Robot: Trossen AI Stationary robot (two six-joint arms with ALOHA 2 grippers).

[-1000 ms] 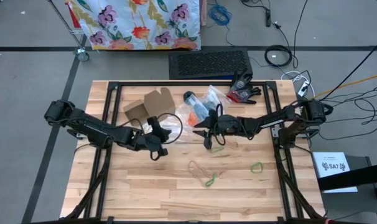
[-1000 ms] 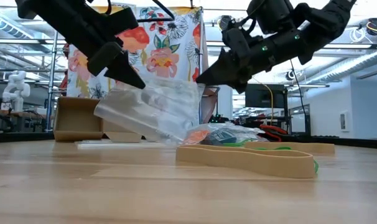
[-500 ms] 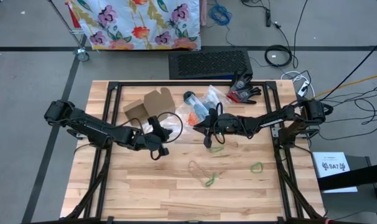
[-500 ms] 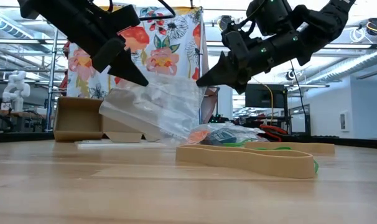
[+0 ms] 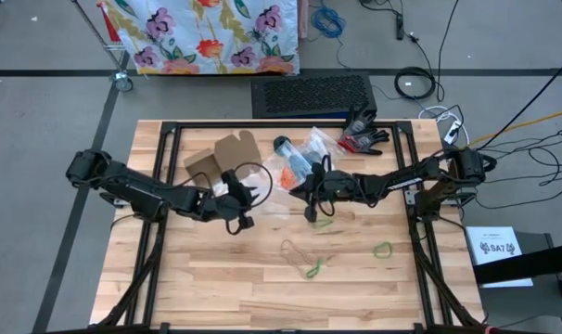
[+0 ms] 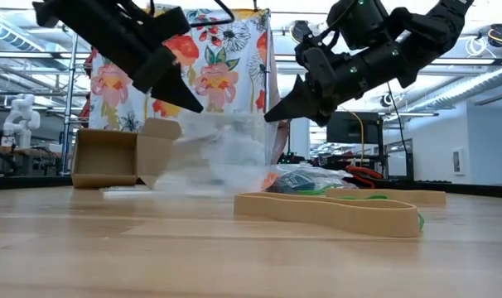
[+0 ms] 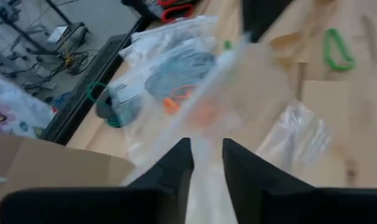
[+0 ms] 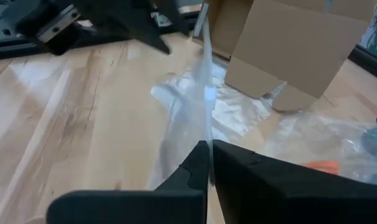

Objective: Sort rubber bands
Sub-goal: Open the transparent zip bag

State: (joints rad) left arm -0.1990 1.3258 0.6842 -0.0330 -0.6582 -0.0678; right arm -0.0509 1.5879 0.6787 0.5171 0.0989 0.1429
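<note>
A clear plastic bag (image 5: 267, 190) hangs between my two grippers over the table's middle, and it shows blurred in the low view (image 6: 222, 153). My right gripper (image 8: 210, 149) is shut on it. My left gripper (image 7: 207, 155) stands open at the bag's other end (image 7: 251, 93); whether it touches the bag I cannot tell. Loose rubber bands lie on the wood: a green one (image 5: 382, 249), a tan one (image 5: 293, 249), another green one (image 5: 313, 270). The tan band (image 6: 325, 211) lies closest to the low camera. My right gripper pinches the bag's thin top edge (image 8: 206, 124) between its two fingers, coming from the table's right and slanting a little downward. The bag hangs below the fingers (image 6: 272, 114), and its lower part reaches toward the table.
An open cardboard box (image 5: 221, 156) stands at the far left of the work area. Several more clear bags with coloured bands inside (image 5: 300, 160) lie behind the grippers. Black and red gloves (image 5: 363, 134) lie at the far right. The near half of the table holds only loose bands.
My right gripper has shut on the bag's edge. My left gripper has opened and let the bag go. The bag's left end is still up at my left gripper's height, and the bag hangs from my right gripper.
</note>
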